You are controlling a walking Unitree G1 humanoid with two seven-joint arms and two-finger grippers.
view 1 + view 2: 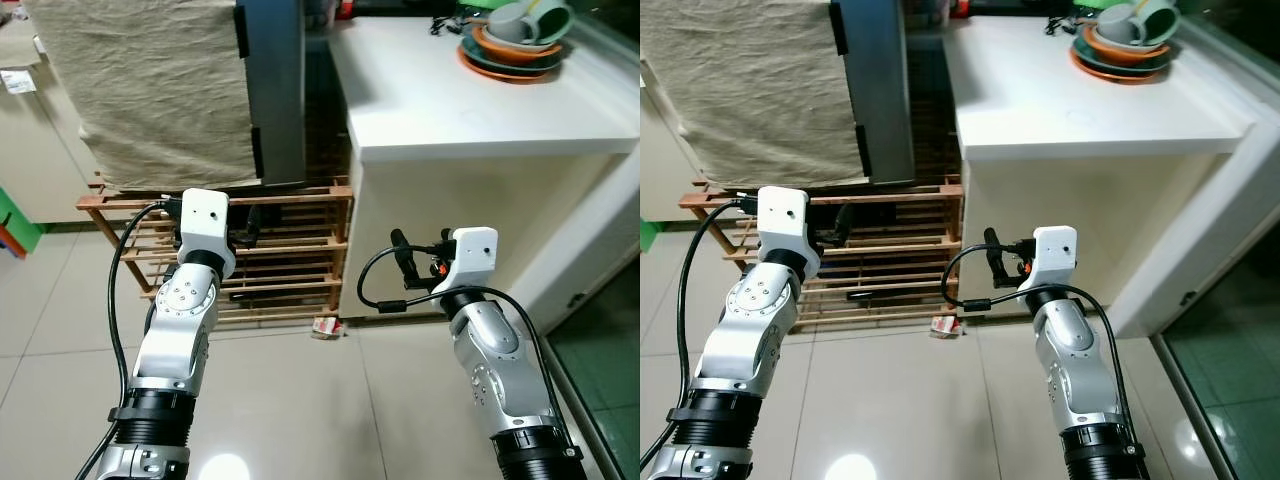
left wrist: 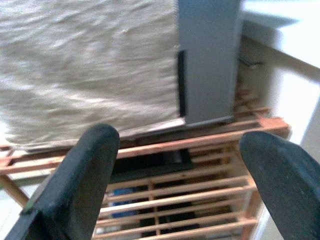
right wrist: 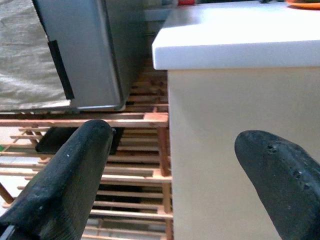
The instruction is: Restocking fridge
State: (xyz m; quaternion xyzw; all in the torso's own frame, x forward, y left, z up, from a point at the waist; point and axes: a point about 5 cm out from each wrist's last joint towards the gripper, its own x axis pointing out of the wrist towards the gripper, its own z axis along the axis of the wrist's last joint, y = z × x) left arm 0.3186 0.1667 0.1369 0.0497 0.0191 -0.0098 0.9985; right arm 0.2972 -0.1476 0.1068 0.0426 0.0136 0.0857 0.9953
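Fridge (image 1: 272, 90) stands on one wooden rack (image 1: 290, 250); left claw (image 2: 175, 175) and right claw (image 3: 170, 175) gape, empty.

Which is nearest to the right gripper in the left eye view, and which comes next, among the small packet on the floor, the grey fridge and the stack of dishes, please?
From the right gripper:
1. Small packet, on the floor tiles just below and to its left.
2. Grey fridge, up to its left, standing on the wooden rack.
3. Stack of dishes, at the far end of the white counter.
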